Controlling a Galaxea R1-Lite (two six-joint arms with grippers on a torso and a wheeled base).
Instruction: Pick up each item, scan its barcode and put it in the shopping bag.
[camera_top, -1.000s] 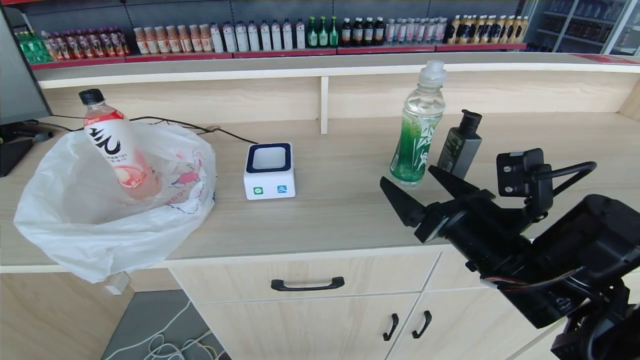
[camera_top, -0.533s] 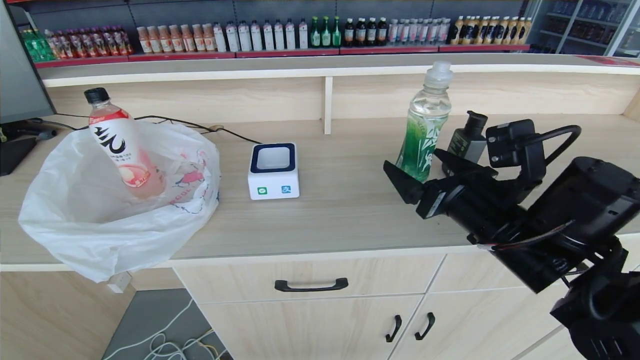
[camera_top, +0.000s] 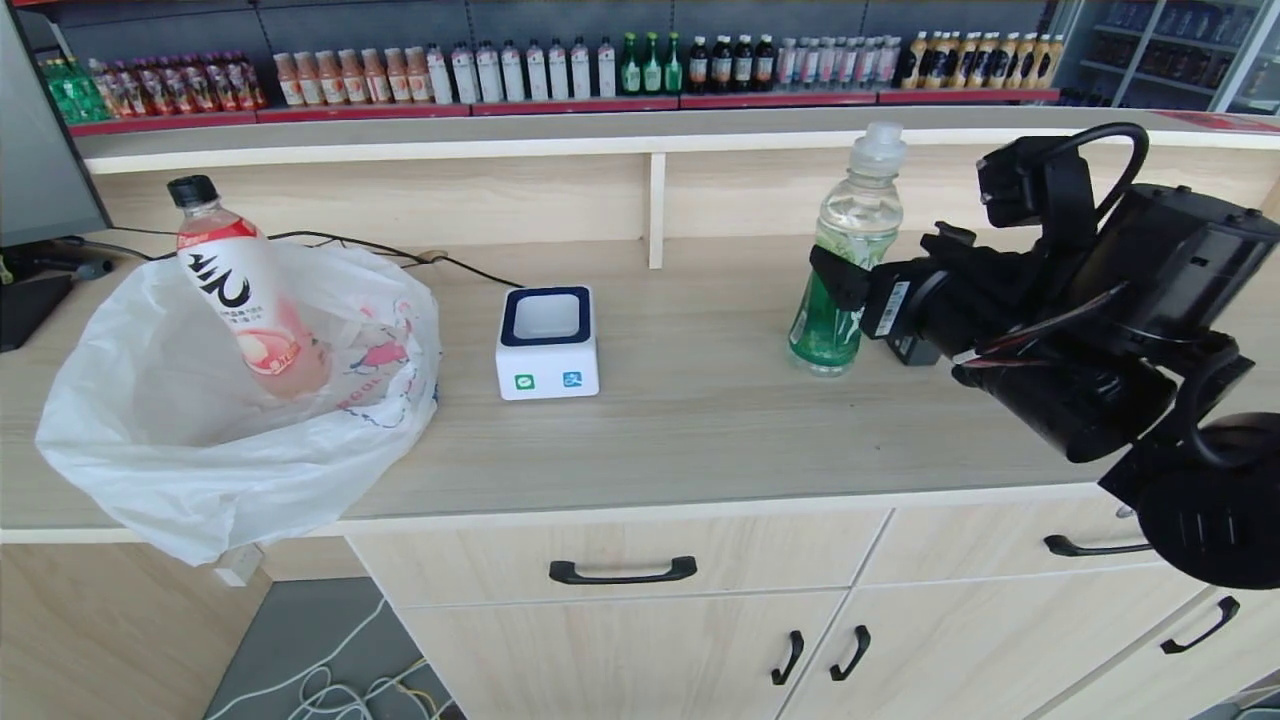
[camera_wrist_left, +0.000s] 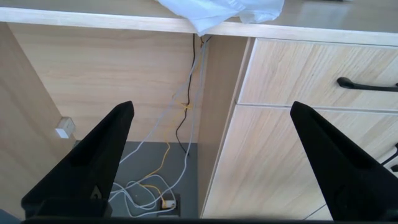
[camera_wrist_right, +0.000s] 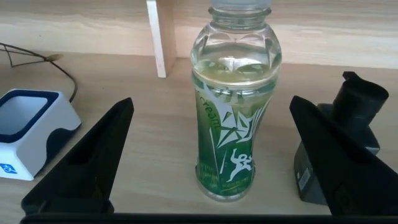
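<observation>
A clear bottle with a green label (camera_top: 845, 262) (camera_wrist_right: 233, 118) stands upright on the wooden counter (camera_top: 700, 410). My right gripper (camera_top: 880, 252) (camera_wrist_right: 211, 104) is open at mid-height, facing that bottle, which stands centred just ahead of its fingers. A dark grey bottle (camera_wrist_right: 339, 152) stands close beside the green one. The white scanner box (camera_top: 547, 342) (camera_wrist_right: 25, 127) sits mid-counter. At the left, the white shopping bag (camera_top: 150, 440) holds a pink drink bottle (camera_top: 245, 290) leaning upright. My left gripper (camera_wrist_left: 211, 106) hangs open in front of the counter edge, holding nothing.
A raised back ledge with a white divider (camera_top: 656, 210) runs behind the counter. Black cables (camera_top: 400, 255) trail behind the bag. Drawers and cabinet doors (camera_top: 620, 570) lie under the counter. Store shelves of bottles (camera_top: 560, 70) line the far wall.
My right arm has risen and swung forward, bringing its open gripper closer to the green-label bottle. The bottles, bag and scanner have stayed put.
</observation>
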